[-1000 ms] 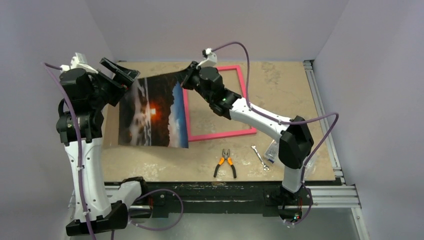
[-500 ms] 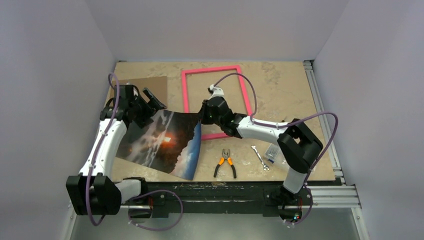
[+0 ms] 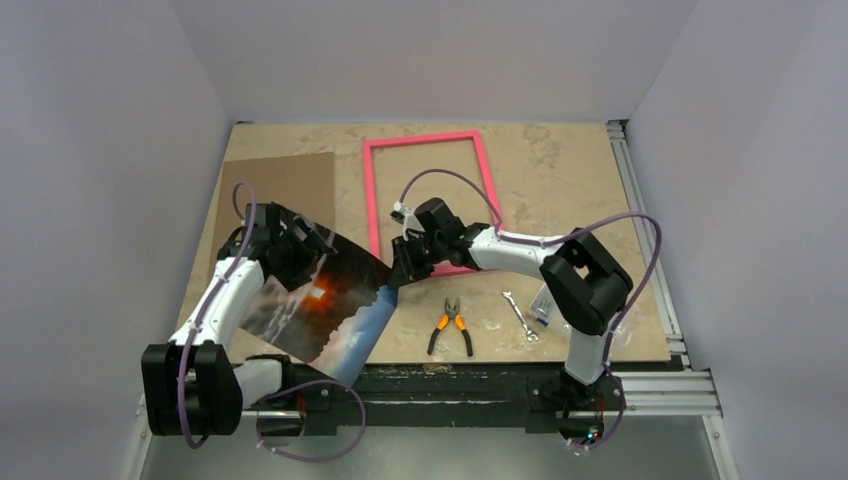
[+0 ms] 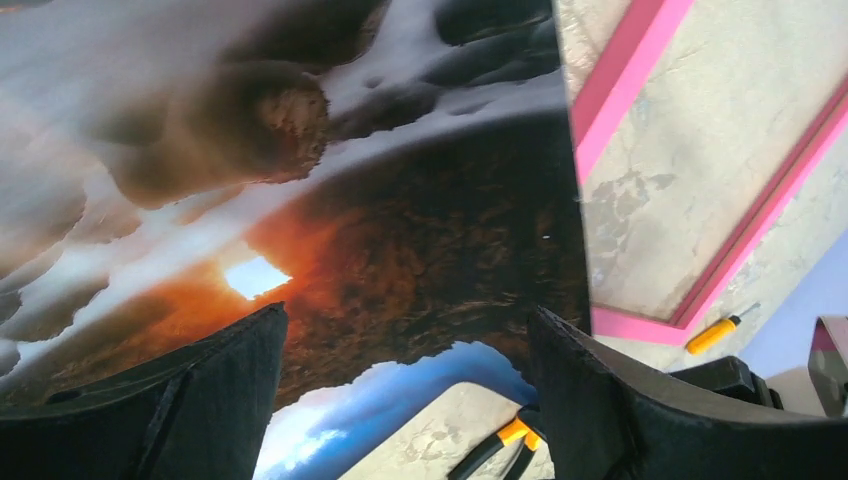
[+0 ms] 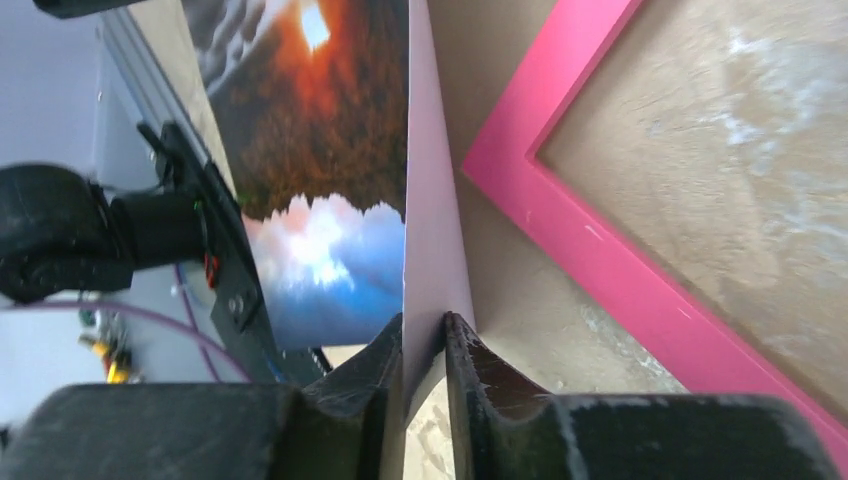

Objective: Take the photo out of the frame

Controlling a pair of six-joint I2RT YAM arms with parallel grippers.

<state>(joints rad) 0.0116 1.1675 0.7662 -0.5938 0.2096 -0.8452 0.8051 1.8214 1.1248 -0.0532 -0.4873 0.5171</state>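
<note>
Glossy sunset photo (image 3: pixel 345 310) lay clear of the pink frame (image 3: pixel 425 141); my right jaws pinched its edge, my left jaws spread wide above it.

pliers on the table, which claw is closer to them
Right. The right claw sits just up-left of the pliers, gripping the right corner of the photo. The left claw is farther left, open over the photo's other side.

You have the large glossy rectangular sunset print (image 3: pixel 320 310) over the near-left of the beige stone-patterned table (image 3: pixel 580 180). Behind it lies the flat brown rectangular board (image 3: pixel 285 180). To the board's right lies the thin pink rectangular frame (image 3: pixel 372 200). In front of the frame, right of the print, lie the orange-handled pliers (image 3: pixel 452 328) and the small metal wrench (image 3: pixel 520 315).
</note>
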